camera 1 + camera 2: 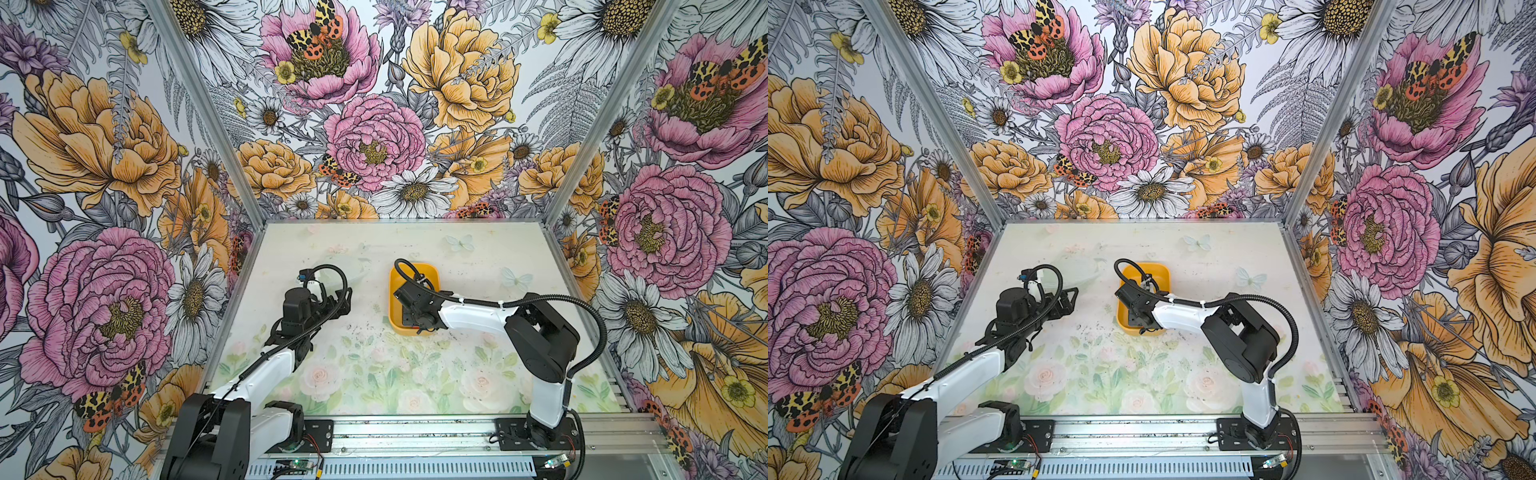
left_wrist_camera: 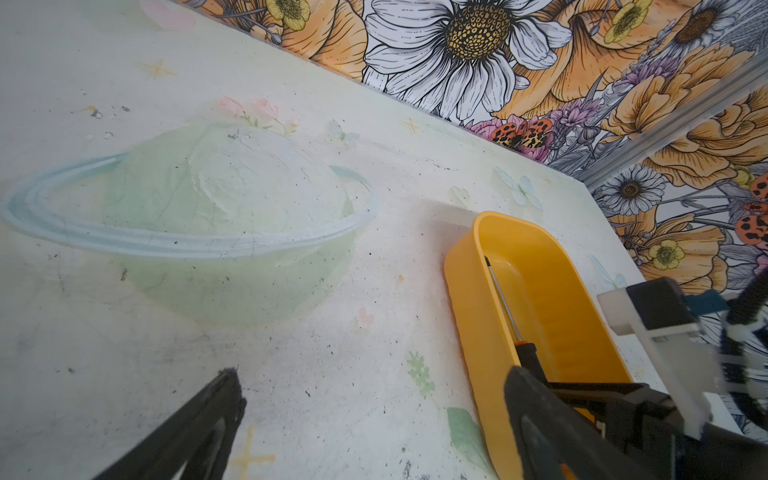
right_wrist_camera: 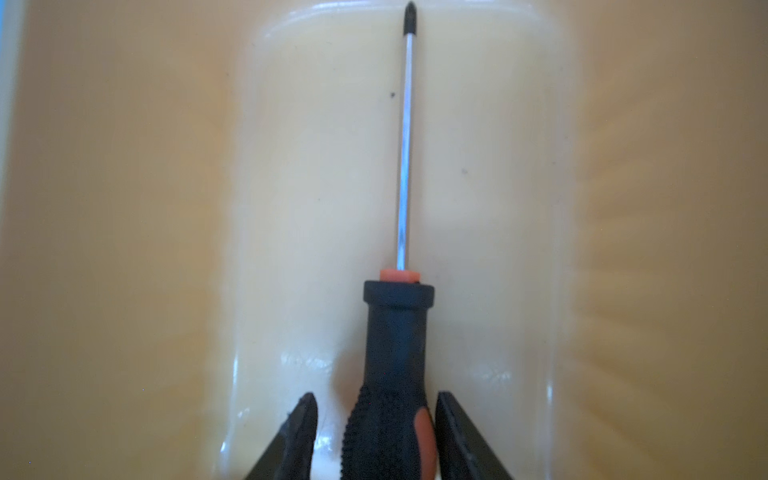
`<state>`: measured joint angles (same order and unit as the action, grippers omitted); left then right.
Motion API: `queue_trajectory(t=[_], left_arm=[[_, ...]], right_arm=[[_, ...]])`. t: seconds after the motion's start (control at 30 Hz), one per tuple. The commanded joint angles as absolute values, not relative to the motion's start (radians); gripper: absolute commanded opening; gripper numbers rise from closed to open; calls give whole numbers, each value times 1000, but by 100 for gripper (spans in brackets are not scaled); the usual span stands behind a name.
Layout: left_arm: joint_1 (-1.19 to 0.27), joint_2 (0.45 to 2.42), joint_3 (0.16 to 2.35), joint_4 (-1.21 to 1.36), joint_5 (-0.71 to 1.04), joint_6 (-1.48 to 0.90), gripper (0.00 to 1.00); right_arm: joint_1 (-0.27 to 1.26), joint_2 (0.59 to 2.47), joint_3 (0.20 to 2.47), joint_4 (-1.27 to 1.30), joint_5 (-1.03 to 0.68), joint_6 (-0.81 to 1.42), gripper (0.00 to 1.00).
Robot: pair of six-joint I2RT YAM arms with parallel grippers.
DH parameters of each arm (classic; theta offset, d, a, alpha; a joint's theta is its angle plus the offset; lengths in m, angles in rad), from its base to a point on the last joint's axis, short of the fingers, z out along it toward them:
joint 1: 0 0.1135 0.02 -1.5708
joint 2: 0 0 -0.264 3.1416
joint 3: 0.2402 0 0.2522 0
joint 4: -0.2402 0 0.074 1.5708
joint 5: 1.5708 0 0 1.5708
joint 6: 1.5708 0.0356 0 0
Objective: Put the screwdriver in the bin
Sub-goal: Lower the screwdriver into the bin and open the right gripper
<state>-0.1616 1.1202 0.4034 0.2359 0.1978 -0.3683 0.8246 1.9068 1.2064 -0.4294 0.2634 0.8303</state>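
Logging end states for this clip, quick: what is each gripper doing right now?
Left gripper: open, empty.
Right gripper: open, jaws flanking the screwdriver lying in the bin.

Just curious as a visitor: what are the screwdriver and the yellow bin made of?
The screwdriver: shiny metal shaft that reflects light; black handle with dotted texture, probably rubbery plastic. The bin: glossy, smooth yellow-orange with rounded corners, likely moulded plastic.

Right arm [image 1: 469, 320] reaches forward and in toward centre, wrist pitched down. Right claw [image 3: 374, 399] low, jaws slightly parted. Left arm [image 1: 266, 374] bent at the elbow, held on its own side. Left claw [image 2: 374, 374] points forward, jaws wide apart.
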Motion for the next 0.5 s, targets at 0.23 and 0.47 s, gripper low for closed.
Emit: queue_trajectory(t=[0.23,0.47], left_arm=[[-166,1126,407,249,173,-359,99],[-167,1112,407,233,168,-356,99]], right_arm=[[798,1891,1264,-453,263,745,57],[799,1847,1288,-474,210,652,61]])
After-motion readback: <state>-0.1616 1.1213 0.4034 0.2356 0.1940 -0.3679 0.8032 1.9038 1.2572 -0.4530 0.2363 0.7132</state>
